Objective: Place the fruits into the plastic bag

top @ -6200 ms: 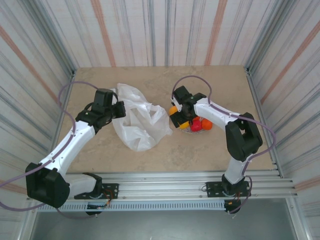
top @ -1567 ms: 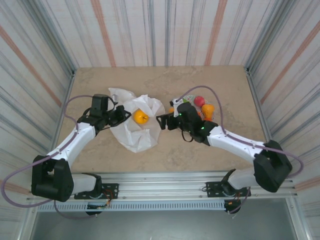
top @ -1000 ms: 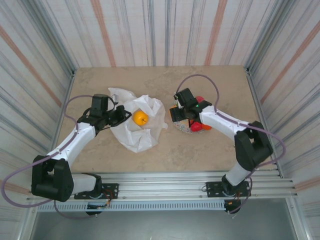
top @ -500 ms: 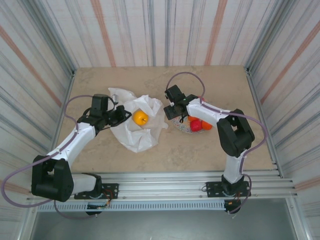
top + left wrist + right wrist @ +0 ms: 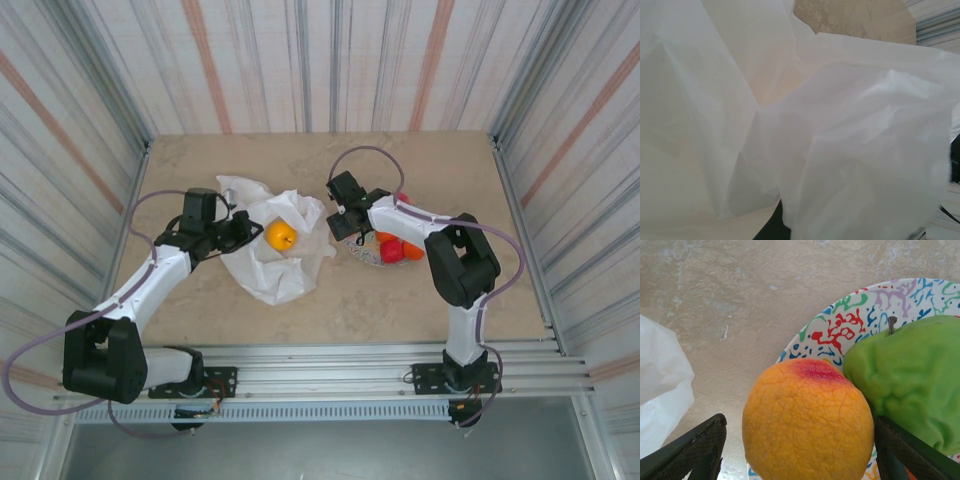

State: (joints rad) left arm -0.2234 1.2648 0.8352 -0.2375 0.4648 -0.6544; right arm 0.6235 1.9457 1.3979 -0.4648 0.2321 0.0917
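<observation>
Wrist close-up: right gripper point(image 5: 800, 460) gapes empty astride a blushed orange point(image 5: 807, 420) (overhead, left-centre, a bagged fruit point(image 5: 281, 236)); left gripper's point(image 5: 241, 227) hold unclear.

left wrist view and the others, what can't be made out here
- left end effector: plastic bag covers its fingers in the left wrist view; open or shut unclear.
- plate: right arm hides part in the top view, so fruit count unclear.
- green fruit: cut off by right wrist view's edge.
</observation>
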